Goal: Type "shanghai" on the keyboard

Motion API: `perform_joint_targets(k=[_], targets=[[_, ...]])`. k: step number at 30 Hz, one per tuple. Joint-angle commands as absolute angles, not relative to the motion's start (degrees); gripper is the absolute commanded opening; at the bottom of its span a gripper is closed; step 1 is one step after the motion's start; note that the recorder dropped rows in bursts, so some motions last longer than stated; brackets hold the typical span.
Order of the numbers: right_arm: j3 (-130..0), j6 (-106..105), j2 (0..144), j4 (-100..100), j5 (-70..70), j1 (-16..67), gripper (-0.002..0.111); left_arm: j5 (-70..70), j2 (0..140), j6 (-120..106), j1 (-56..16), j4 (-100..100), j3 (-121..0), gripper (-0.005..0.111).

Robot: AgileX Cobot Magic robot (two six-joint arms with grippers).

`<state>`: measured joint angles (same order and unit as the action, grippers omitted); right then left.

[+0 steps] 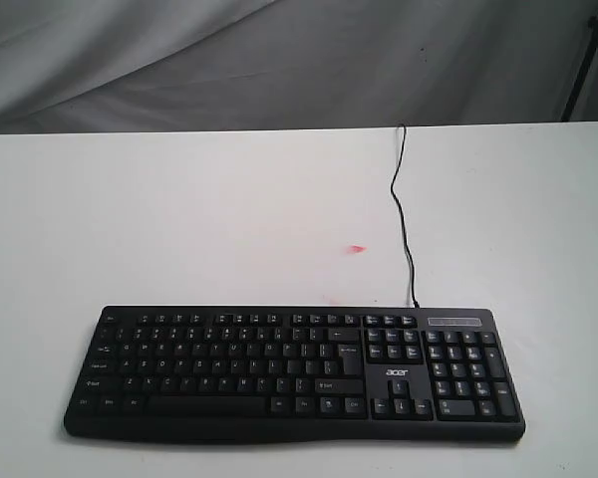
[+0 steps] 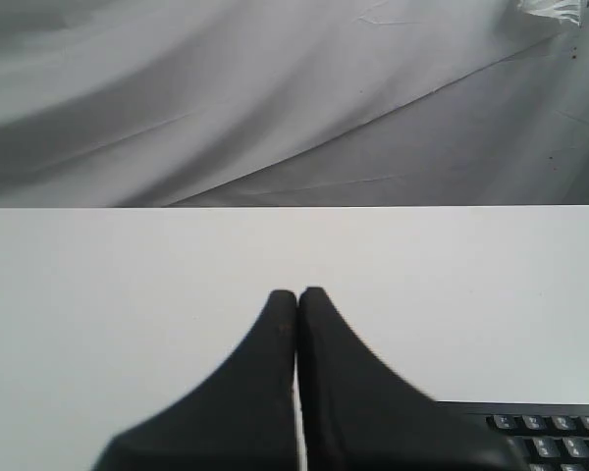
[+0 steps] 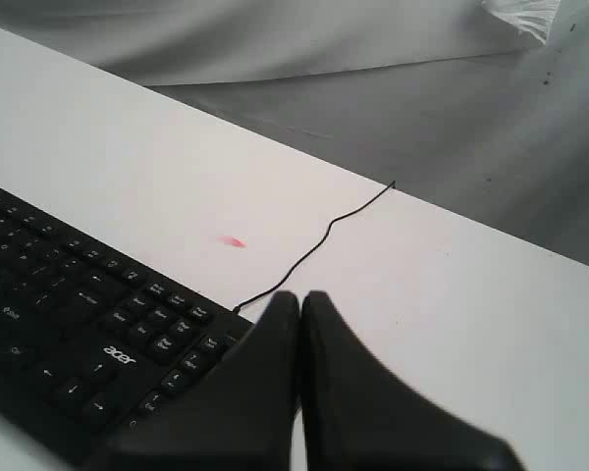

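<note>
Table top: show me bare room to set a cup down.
In the exterior view, widest free patch: the table behind the keyboard, left of the cable, bar a small red mark. A narrower patch lies right of the cable. In front of the keyboard almost no table is left.

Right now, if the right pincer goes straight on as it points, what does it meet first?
The right pincer would likely meet the white table beside the black cable; depth is unclear.

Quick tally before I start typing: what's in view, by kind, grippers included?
Wide black plastic keyboard with white legends: 1
Thin black cable: 1
Small pink-red mark on white table: 1
Shut black grippers: 2, left gripper, right gripper
Total: 5
</note>
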<state>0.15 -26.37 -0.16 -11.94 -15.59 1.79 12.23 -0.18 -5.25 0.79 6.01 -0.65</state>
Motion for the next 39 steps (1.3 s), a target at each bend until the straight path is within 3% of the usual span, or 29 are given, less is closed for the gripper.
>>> perform_joint_targets(k=[1,17,34,39], targets=[[0.00,-26.56,0.00,-11.46,-15.53,2.09,0.000,12.23,0.00,-5.18,0.56,6.24,-0.61,0.001],[0.00,-26.68,0.00,-11.18,-15.22,2.09,0.000,12.23,0.00,-5.18,0.56,6.24,-0.61,0.001],[0.00,-26.68,0.00,-10.81,9.42,2.09,0.000,12.23,0.00,-5.18,0.56,6.24,-0.61,0.001],[0.00,-26.68,0.00,-10.91,11.19,2.09,0.000,12.23,0.00,-5.18,0.56,6.24,-0.61,0.001]])
